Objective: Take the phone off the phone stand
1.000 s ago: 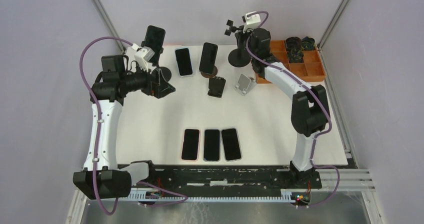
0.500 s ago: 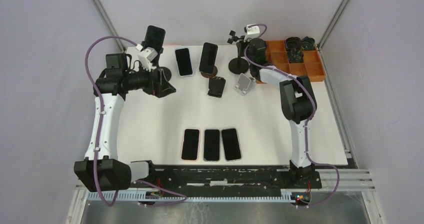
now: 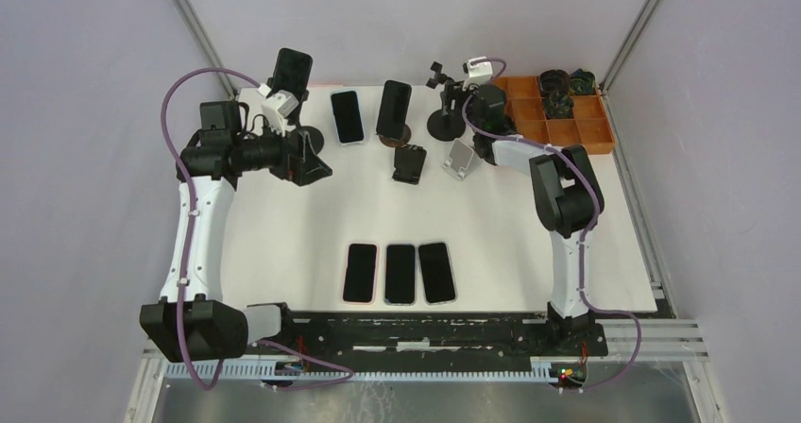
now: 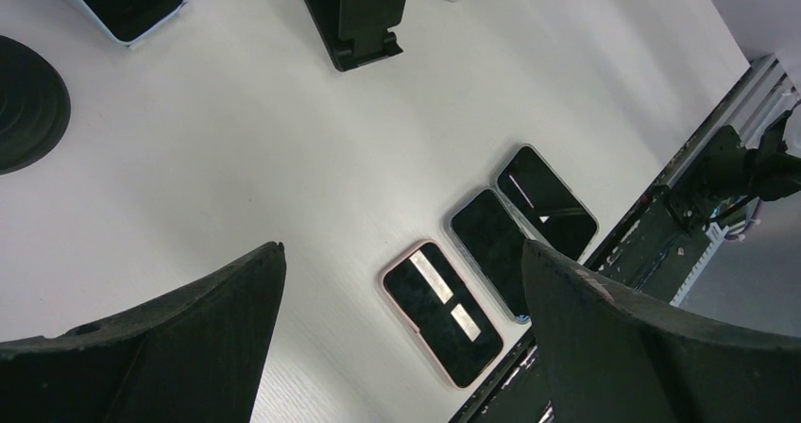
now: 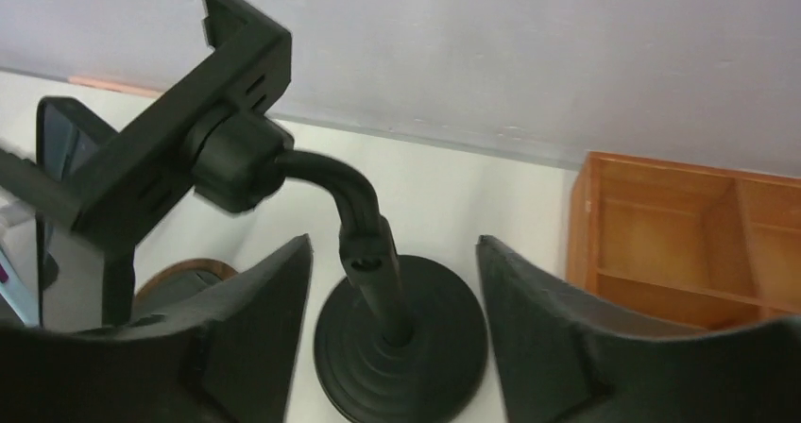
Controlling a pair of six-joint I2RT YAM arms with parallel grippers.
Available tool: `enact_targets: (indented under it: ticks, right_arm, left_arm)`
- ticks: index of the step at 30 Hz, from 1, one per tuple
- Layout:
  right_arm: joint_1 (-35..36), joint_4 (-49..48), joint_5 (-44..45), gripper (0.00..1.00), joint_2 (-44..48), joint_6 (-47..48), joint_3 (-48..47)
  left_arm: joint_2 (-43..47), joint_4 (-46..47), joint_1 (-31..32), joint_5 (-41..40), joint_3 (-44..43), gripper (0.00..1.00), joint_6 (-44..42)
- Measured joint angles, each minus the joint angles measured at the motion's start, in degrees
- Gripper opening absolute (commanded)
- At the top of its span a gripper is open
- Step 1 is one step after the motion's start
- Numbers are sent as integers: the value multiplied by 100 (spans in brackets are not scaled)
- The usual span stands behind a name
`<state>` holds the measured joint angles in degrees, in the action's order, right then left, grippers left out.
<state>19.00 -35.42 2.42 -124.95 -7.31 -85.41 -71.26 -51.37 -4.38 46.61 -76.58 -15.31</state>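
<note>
I am judging this as the release step, with my right claw opening after a grasp. The phone (image 3: 293, 69) is standing upright in the tall stand (image 4: 28, 102) at the far left corner of the worktop (image 3: 283, 234), not yet lifted out. My left claw (image 4: 401, 253) is hanging wide open and empty, well above the worktop near that stand's round base. My right claw (image 5: 394, 244) is sitting partly open astride the neck of an empty gooseneck stand (image 5: 351, 189), with a gap showing on each side, so it is gripping nothing. A second phone (image 3: 394, 109) is leaning on a wooden-based stand, and three more phones (image 3: 400, 273) are lying flat near the front edge. Next, I think, the right claw needs backing away from the gooseneck stand while the left claw stays still. The left wrist view is showing only the base, cut off at the frame edge. From above I cannot make out how the holder is gripping the phone, since the wrist camera is partly covering it.
</note>
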Motion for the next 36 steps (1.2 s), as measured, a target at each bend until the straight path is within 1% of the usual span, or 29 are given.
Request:
enact_targets:
  ticks: [2,5,6,9,14,17,20,24,27,30,36]
  right_arm:
    - [0,-7,94,88,214,68,232]
    - [0,46,192,97,566,120,376]
    - [0,79,216,98,734,131,415]
    - [0,136,254,98,1285,118,678]
    - [48,179,289,98,2549,-20,1532]
    - [201,275,376,98,2979,-35,1665]
    - [588,387,345,98,3178,-37,1655]
    - [1202,636,-52,98,3075,-168,1519]
    - [1456,734,-466,98,2677,-476,1202]
    - [1488,815,-752,98,2061,-874,767]
    - [1447,1143,-896,98,929,-1364,85]
  left_arm:
    - [0,-52,0,-2,-13,100,-4]
    - [0,-168,0,-2,-87,100,-44]
    - [0,-216,0,-2,-120,100,-63]
    - [0,-345,-7,-2,-243,100,-101]
    - [-24,-474,-85,-2,-459,100,-103]
    - [-68,-503,-175,-2,-579,100,-103]
    - [-111,-529,-278,-2,-643,100,-103]
    - [-140,-560,-404,-2,-651,100,-103]
    - [-146,-560,-483,0,-651,100,-103]
    - [-162,-562,-531,2,-651,100,-103]
    - [-229,-584,-584,7,-651,100,-107]
